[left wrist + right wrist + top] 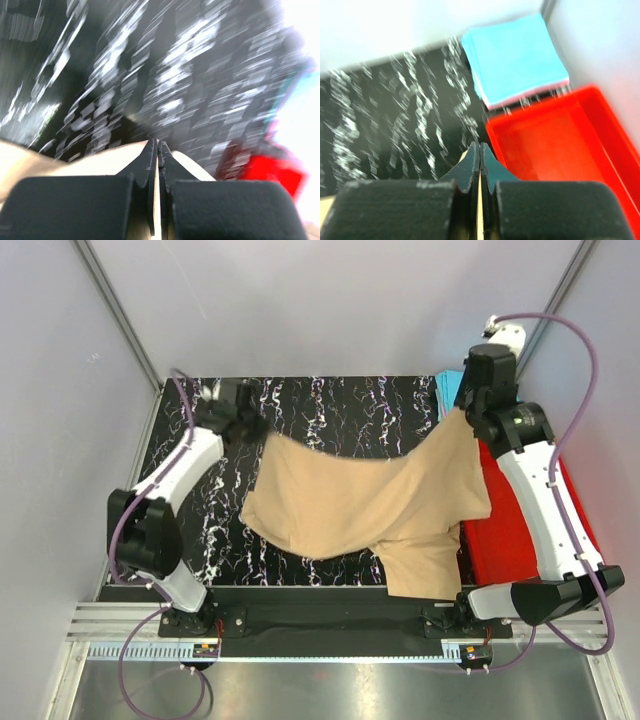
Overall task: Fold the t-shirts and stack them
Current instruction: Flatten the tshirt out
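Left wrist: left gripper [158, 150] pinched shut on the tan t-shirt [350, 500] edge; right gripper [480, 152] likewise. Shirt sags between them over the marbled table [340, 405], one end draped on the red bin [555, 145]. Risk: thin limp cloth slips the pinch or snags the rigid bin rim. Folded cyan t-shirt [515, 55] sits in the back corner.

A black table [345, 410] with white marbling sits between pale grey walls [330, 300]. A red plastic bin [500, 530] stands upright on its right side, and a silver metal rail [330, 625] runs along its near edge
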Motion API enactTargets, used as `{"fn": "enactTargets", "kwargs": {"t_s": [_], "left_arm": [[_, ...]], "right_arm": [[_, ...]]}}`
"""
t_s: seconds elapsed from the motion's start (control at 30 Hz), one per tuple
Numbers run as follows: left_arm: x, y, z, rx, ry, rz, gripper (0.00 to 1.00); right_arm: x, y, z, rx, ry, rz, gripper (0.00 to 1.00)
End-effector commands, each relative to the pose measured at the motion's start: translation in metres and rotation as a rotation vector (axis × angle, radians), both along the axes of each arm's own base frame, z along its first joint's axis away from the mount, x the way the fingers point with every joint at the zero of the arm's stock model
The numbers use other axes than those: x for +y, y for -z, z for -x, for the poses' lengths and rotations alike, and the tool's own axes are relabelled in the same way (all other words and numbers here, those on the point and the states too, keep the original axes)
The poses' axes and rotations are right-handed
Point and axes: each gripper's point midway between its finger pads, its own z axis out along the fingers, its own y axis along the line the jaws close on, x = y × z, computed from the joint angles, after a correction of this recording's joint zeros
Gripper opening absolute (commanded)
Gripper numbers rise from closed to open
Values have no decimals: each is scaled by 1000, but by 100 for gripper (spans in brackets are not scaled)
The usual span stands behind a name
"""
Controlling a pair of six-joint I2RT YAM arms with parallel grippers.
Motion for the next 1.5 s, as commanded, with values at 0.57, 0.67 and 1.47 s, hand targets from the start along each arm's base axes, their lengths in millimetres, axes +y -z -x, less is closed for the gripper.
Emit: {"fn": "enactTargets", "kwargs": {"t_s": [0.57,0.67,1.47], "left_arm": [[111,-387,198,-887,-225,55,0],[121,-400,233,-940,-236,68,0],[153,-292,90,-555,-279,-258,0]], "right_arm": [[38,-245,238,-950,-624,-230,0],[25,-255,275,-993,-610,-251,0],[60,-109,48,-222,-493,-51,0]]}}
